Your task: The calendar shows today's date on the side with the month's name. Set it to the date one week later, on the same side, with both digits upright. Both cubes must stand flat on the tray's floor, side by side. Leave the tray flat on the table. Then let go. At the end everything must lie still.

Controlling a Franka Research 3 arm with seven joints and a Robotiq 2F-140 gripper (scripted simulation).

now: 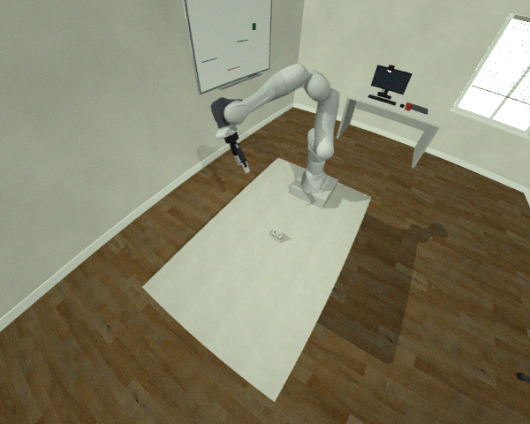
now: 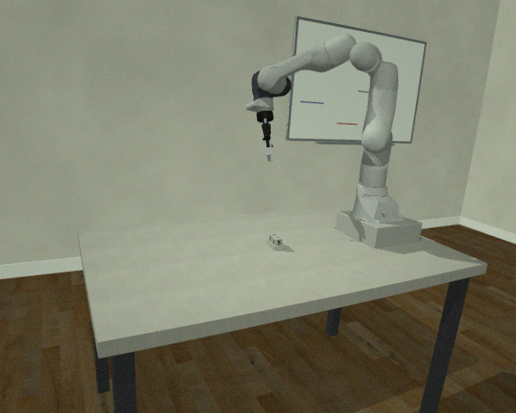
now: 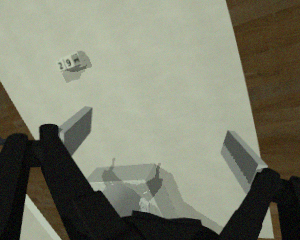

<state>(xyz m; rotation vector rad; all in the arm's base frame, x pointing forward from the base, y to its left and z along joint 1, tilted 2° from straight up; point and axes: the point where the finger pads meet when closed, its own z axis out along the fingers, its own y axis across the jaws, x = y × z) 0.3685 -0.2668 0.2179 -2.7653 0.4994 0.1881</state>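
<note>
The calendar is small in every view: a pale tray (image 1: 274, 238) (image 2: 272, 244) stands on the table with two pale cubes (image 1: 277, 234) (image 2: 275, 239) side by side in it. The wrist view shows a 2 (image 3: 61, 65) and a 9 (image 3: 68, 63) next to each other, with a dark mark beside the 9. The exterior view shows a 5 (image 2: 279, 242) on an end face. The month's name and the cubes' exact seating are too small to read. My gripper (image 1: 246, 170) (image 2: 268, 158) (image 3: 158, 131) is open and empty, high above the table and well away from the calendar.
The table (image 1: 256, 291) (image 2: 196, 275) carries the calendar and the robot's base (image 1: 313, 190) (image 2: 378, 231). The base stands at one end of the table. A whiteboard (image 1: 229, 27) (image 2: 325, 120) hangs on the wall behind the arm. A desk (image 1: 393, 113) with a monitor (image 1: 391, 79) stands apart.
</note>
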